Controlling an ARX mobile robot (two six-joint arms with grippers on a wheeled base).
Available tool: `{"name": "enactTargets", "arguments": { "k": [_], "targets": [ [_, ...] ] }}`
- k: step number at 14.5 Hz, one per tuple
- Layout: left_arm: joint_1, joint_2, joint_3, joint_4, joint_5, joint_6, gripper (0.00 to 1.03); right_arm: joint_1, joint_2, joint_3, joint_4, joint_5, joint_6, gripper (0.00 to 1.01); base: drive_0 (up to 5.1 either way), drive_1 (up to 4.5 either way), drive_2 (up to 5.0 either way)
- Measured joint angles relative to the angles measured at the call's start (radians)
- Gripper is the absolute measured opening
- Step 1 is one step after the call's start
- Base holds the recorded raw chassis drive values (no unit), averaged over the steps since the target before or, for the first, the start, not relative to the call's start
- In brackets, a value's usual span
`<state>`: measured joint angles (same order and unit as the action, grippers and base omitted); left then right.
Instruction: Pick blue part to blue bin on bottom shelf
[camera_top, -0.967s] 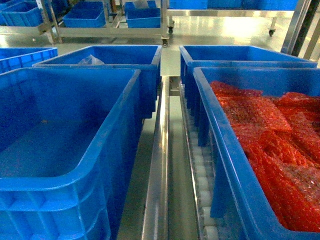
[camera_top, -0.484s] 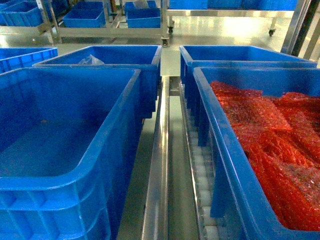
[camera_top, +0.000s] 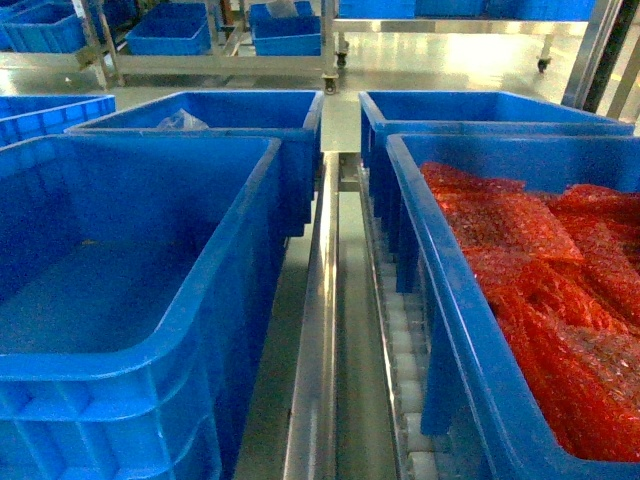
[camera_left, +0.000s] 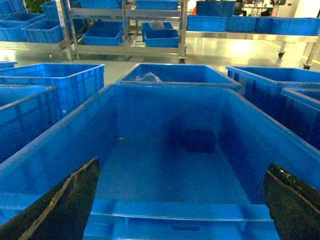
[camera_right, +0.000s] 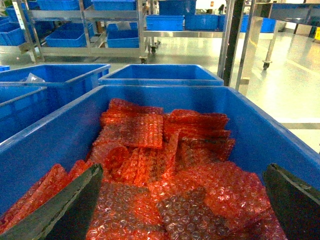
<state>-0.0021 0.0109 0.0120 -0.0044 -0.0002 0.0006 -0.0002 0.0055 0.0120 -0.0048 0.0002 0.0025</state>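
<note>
In the left wrist view my left gripper (camera_left: 183, 165) hangs open over the near rim of a big blue bin (camera_left: 60, 150). A small dark blue part (camera_left: 200, 140) lies on that bin's floor by the far wall, well ahead of the fingers. The same bin (camera_top: 200, 330) fills the left of the head view, where the part is hidden. My right gripper (camera_right: 183, 167) is open above a blue bin (camera_right: 270, 135) full of red bubble-wrap bags (camera_right: 150, 145). Neither gripper shows in the head view. The bins sit on the bottom shelf, with its steel centre divider (camera_top: 315, 330) and white rollers (camera_top: 400, 340).
Two more blue bins (camera_top: 240, 115) (camera_top: 480, 110) stand behind on the shelf; the left one holds a clear plastic bag (camera_top: 180, 121). Steel racks with blue bins (camera_top: 285, 35) stand across the shiny floor. A steel post (camera_right: 232, 40) rises to the right.
</note>
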Motion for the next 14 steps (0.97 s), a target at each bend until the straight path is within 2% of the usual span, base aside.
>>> {"name": "enactTargets", "arguments": {
  "k": [14],
  "targets": [
    [0.000, 0.000, 0.000, 0.000, 0.000, 0.000, 0.98, 0.000, 0.000, 0.000, 0.000, 0.000, 0.000, 0.98, 0.0, 0.00, 0.0]
  ]
}}
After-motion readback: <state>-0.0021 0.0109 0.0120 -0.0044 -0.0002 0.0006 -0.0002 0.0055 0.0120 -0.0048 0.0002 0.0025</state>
